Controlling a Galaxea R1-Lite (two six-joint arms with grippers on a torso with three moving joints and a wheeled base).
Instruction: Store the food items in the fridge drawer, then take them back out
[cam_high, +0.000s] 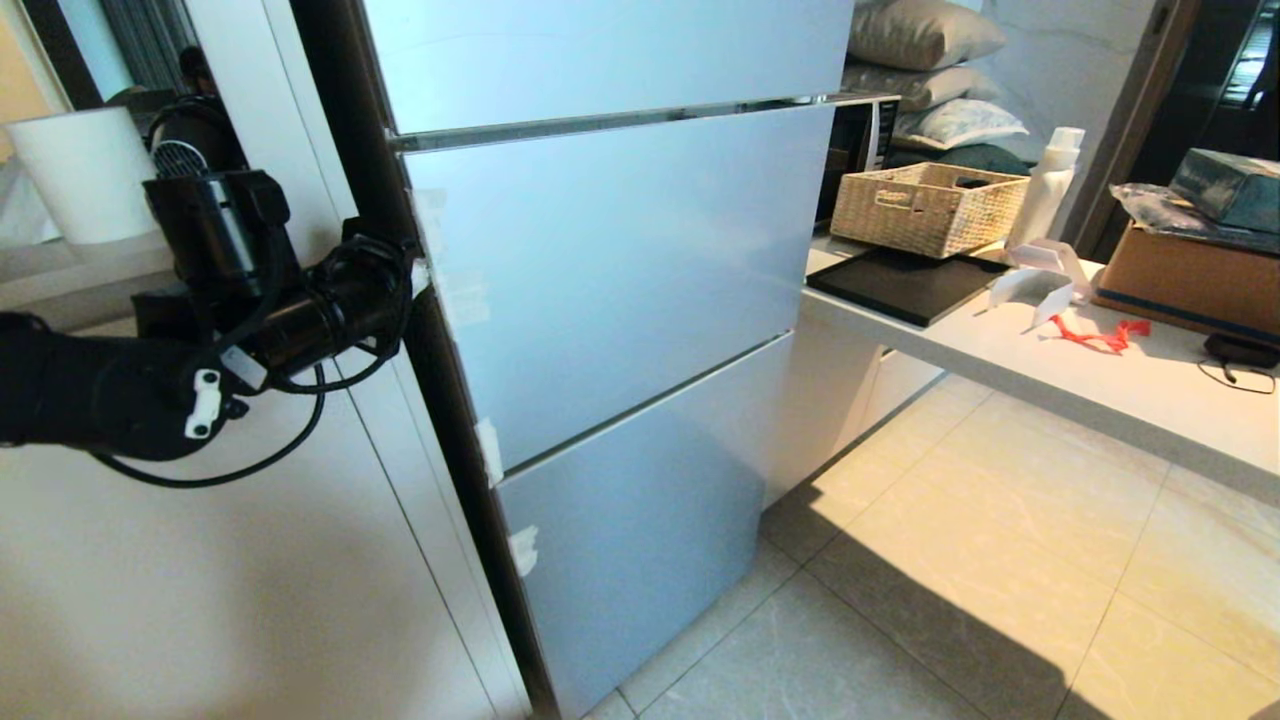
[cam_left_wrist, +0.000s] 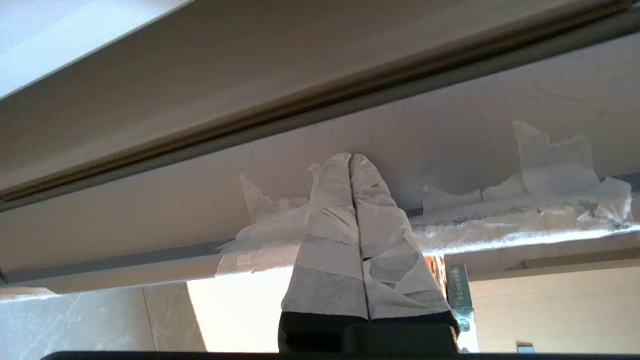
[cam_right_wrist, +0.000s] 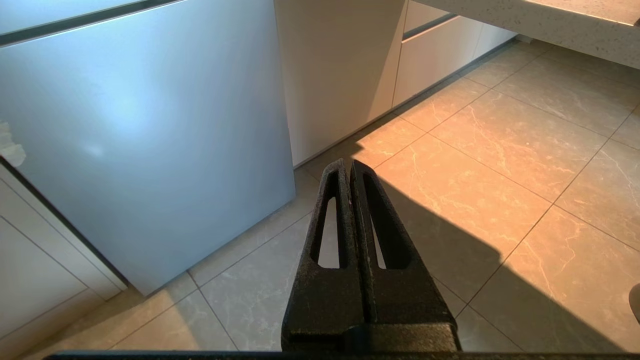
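Fridge (cam_high: 620, 290), tall pale blue-grey glossy, all three panels closed. Left gripper (cam_left_wrist: 350, 159), tape-wrapped fingers pressed together, tips at middle panel's taped edge. Right gripper (cam_right_wrist: 348, 167) clenched, empty, above tiled floor (cam_right_wrist: 500, 150).

Concealed and cropped items at the pale blue-grey glossy fridge (cam_high: 620, 300)

All three door panels are shut, hiding the interior; its top and base run past the head view's edges. The left gripper's (cam_left_wrist: 350, 159) white-taped fingertips (cam_high: 420, 275) at the fridge's left edge are largely masked by the black wrist.
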